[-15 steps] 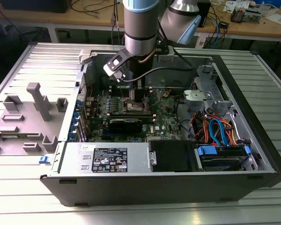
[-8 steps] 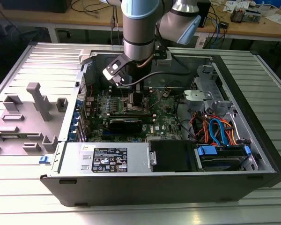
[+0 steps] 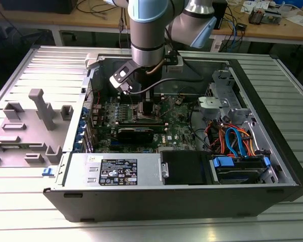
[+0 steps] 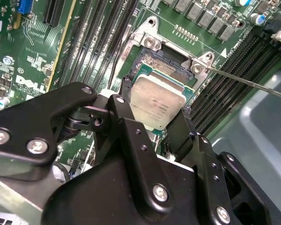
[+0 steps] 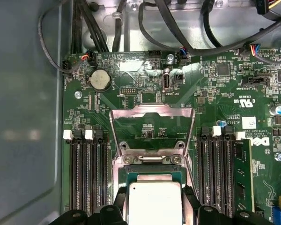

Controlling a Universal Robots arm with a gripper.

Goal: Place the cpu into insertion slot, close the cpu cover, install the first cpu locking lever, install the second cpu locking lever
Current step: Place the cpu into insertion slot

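cpu held in jaws, above insertion slot, cpu cover open

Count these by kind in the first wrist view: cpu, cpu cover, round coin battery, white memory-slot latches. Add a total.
cpu: 1
cpu cover: 1
coin battery: 1
white memory-slot latches: 4
Total: 7

Memory slots flank insertion slot; cpu cover open.
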